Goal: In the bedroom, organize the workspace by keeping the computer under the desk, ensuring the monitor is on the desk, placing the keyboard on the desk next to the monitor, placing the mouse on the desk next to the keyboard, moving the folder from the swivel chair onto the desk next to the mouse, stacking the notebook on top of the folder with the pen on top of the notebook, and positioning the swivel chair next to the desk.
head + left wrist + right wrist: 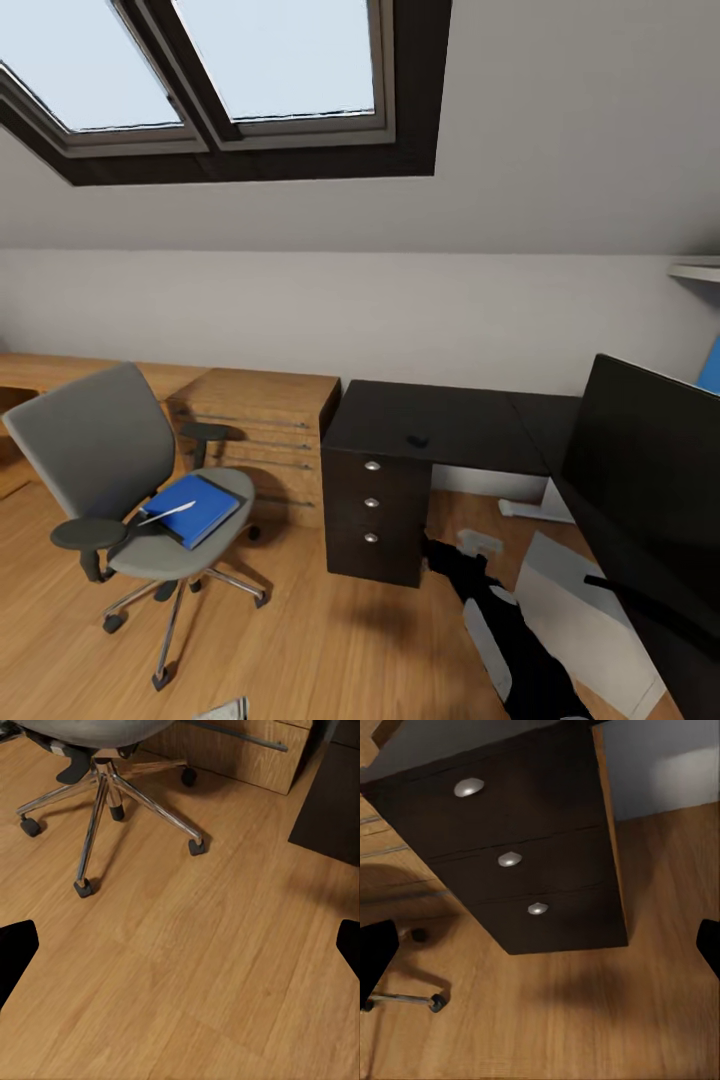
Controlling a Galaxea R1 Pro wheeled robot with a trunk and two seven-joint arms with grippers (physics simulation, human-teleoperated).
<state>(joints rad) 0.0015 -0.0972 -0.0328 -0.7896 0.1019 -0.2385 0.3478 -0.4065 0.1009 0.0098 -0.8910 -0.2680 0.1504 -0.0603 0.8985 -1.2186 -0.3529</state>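
Your grey padded swivel chair (120,470) carries the flat bright blue folder (195,508) on its seat, left of the long black counter (430,425). Both end effectors, left (180,945) and right (540,949), are spread wide, holding nothing.

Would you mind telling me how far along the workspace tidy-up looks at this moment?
Early on. Done: the mouse seems to lie on the desk, and the monitor stands at the right, apparently on it. In hand: nothing; the left end effector and right end effector are open over bare floor. Left: the folder, with a thin pale item on it, is on the swivel chair, apart from the desk.
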